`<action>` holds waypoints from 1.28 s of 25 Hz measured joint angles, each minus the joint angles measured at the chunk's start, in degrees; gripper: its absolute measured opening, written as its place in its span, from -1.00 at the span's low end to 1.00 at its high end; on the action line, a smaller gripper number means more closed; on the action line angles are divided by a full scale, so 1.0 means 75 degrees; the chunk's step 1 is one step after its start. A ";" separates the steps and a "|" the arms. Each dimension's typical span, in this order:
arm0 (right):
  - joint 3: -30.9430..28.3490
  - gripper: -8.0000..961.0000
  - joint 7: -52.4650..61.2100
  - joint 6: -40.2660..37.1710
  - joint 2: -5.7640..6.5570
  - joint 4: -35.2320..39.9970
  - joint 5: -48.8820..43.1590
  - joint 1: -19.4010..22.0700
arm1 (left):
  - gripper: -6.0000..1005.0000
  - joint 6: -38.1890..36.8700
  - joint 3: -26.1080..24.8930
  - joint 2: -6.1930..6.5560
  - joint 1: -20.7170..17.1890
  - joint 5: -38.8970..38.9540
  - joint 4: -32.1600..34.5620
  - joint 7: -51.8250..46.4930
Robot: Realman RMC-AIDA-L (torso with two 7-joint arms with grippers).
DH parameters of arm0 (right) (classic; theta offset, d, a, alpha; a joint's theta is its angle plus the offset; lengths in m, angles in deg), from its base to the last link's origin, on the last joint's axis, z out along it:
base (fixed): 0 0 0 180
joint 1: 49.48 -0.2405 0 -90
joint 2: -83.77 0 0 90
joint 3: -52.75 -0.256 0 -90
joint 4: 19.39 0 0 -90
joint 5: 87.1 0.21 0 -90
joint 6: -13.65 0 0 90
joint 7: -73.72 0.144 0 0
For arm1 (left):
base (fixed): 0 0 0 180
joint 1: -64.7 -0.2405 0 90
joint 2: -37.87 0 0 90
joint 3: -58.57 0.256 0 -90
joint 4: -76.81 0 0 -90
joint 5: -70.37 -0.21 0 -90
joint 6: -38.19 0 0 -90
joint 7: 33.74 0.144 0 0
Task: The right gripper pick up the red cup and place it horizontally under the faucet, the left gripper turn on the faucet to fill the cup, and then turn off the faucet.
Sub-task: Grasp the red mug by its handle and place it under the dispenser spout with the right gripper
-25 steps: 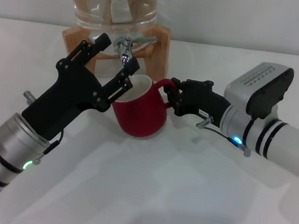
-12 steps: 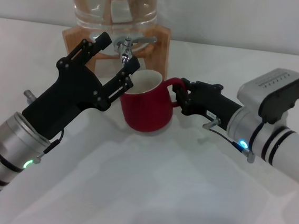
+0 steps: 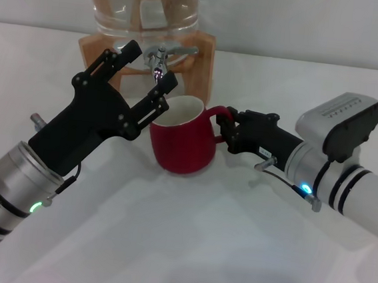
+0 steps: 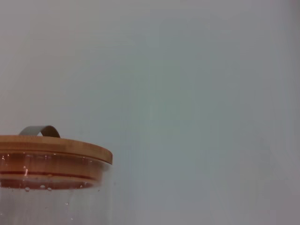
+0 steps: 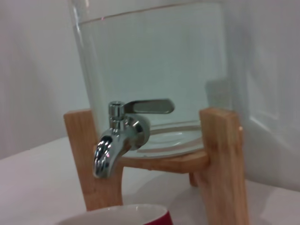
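Observation:
The red cup [image 3: 182,144] is upright on the white table, its white inside facing up, just below the faucet [image 3: 159,62]. My right gripper [image 3: 226,128] is shut on the cup's loop handle from the right. My left gripper [image 3: 147,67] is open, one fingertip left of the chrome spout and the other just in front of it above the cup's rim. In the right wrist view the faucet [image 5: 116,138] has its flat lever pointing sideways, and the red cup's rim [image 5: 126,214] shows below the spout. No water is running.
The clear water jar [image 3: 143,6] sits in a wooden stand [image 3: 201,66] at the back of the table. The left wrist view shows only the jar's wooden lid [image 4: 51,146] and a blank wall.
The right gripper has brought the cup from tilted to upright and shifted it slightly to the right. The left arm has not moved.

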 joint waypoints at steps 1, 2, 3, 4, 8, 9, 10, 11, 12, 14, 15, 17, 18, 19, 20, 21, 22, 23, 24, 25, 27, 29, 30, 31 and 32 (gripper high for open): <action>-0.0014 -0.69 0.0000 -0.0077 -0.0001 -0.0024 -0.0012 -0.0016 | 0.52 0.0000 0.0000 0.0000 0.0000 0.0000 -0.0008 0.0000; -0.0027 -0.69 0.0000 -0.0160 -0.0001 -0.0036 -0.0016 -0.0036 | 0.52 0.0000 0.0001 0.0000 0.0001 0.0000 -0.0013 -0.0001; -0.0031 -0.69 0.0000 -0.0217 0.0000 -0.0037 -0.0016 -0.0059 | 0.52 0.0000 0.0000 -0.0001 0.0004 0.0000 -0.0016 -0.0002; -0.0033 -0.69 0.0000 -0.0249 -0.0001 -0.0037 -0.0016 -0.0070 | 0.52 0.0000 0.0000 -0.0002 0.0007 0.0000 -0.0019 -0.0004; -0.0036 -0.69 -0.0036 -0.0248 -0.0001 -0.0038 -0.0018 -0.0113 | 0.52 0.0000 0.0001 -0.0008 0.0009 0.0000 -0.0028 -0.0019; -0.0038 -0.69 -0.0046 -0.0248 -0.0001 -0.0038 -0.0018 -0.0127 | 0.52 0.0000 0.0000 -0.0009 0.0006 0.0000 -0.0030 -0.0019; -0.0037 -0.69 -0.0065 -0.0251 -0.0001 -0.0038 -0.0019 -0.0158 | 0.52 0.0000 0.0000 -0.0009 0.0005 0.0000 -0.0030 -0.0019; -0.0032 -0.69 -0.0077 -0.0255 -0.0001 -0.0038 -0.0019 -0.0183 | 0.52 0.0000 0.0000 -0.0010 0.0005 0.0000 -0.0030 -0.0019; -0.0019 -0.69 -0.0091 -0.0255 -0.0001 -0.0038 -0.0033 -0.0200 | 0.52 0.0000 0.0000 -0.0011 0.0004 0.0000 -0.0030 -0.0019; -0.0019 -0.69 -0.0145 -0.0243 -0.0001 -0.0070 -0.0130 -0.0212 | 0.52 0.0000 0.0000 -0.0012 -0.0001 0.0000 -0.0030 -0.0020; -0.0031 -0.69 -0.0175 -0.0231 -0.0001 -0.0085 -0.0174 -0.0221 | 0.52 0.0000 0.0000 -0.0012 -0.0005 0.0000 -0.0030 -0.0024; -0.0045 -0.69 -0.0219 -0.0209 0.0000 -0.0102 -0.0225 -0.0247 | 0.52 0.0000 0.0000 -0.0012 -0.0011 0.0000 -0.0030 -0.0027; -0.0048 -0.69 -0.0241 -0.0196 0.0000 -0.0106 -0.0234 -0.0274 | 0.52 0.0000 0.0000 -0.0012 -0.0010 0.0000 -0.0030 -0.0027; -0.0048 -0.69 -0.0252 -0.0196 -0.0001 -0.0109 -0.0238 -0.0290 | 0.52 0.0000 0.0000 -0.0012 -0.0009 0.0000 -0.0030 -0.0028; -0.0048 -0.69 -0.0258 -0.0203 0.0000 -0.0111 -0.0241 -0.0302 | 0.52 0.0000 0.0000 -0.0012 -0.0008 0.0000 -0.0030 -0.0029; -0.0048 -0.69 -0.0264 -0.0212 0.0000 -0.0113 -0.0242 -0.0310 | 0.52 0.0000 0.0000 -0.0012 -0.0005 0.0000 -0.0031 -0.0032; -0.0048 -0.69 -0.0267 -0.0225 0.0000 -0.0112 -0.0243 -0.0316 | 0.52 0.0000 0.0000 -0.0012 -0.0005 0.0000 -0.0035 -0.0034; -0.0048 -0.69 -0.0269 -0.0226 0.0000 -0.0104 -0.0243 -0.0321 | 0.52 0.0000 0.0000 -0.0012 -0.0004 0.0000 -0.0037 -0.0034; -0.0050 -0.69 -0.0271 -0.0227 0.0000 -0.0095 -0.0243 -0.0323 | 0.52 0.0000 0.0000 -0.0012 -0.0003 0.0002 -0.0040 -0.0034; -0.0054 -0.69 -0.0274 -0.0229 0.0000 -0.0084 -0.0243 -0.0326 | 0.52 0.0000 0.0000 -0.0012 -0.0003 0.0005 -0.0041 -0.0034; -0.0059 -0.69 -0.0279 -0.0243 0.0000 -0.0066 -0.0224 -0.0337 | 0.52 0.0000 0.0000 -0.0012 -0.0001 0.0008 -0.0042 -0.0034; -0.0059 -0.69 -0.0278 -0.0266 0.0000 -0.0053 -0.0199 -0.0349 | 0.52 0.0000 0.0000 -0.0012 0.0002 0.0009 -0.0042 -0.0034; -0.0059 -0.69 -0.0279 -0.0289 0.0000 -0.0042 -0.0181 -0.0349 | 0.52 0.0000 -0.0003 -0.0012 0.0007 0.0011 -0.0040 -0.0027; -0.0069 -0.69 -0.0279 -0.0309 -0.0001 -0.0040 -0.0180 -0.0349 | 0.52 0.0000 -0.0008 -0.0012 0.0009 0.0012 -0.0037 -0.0023; -0.0099 -0.69 -0.0279 -0.0338 0.0000 -0.0038 -0.0179 -0.0349 | 0.52 0.0000 -0.0009 -0.0012 0.0010 0.0012 -0.0037 -0.0023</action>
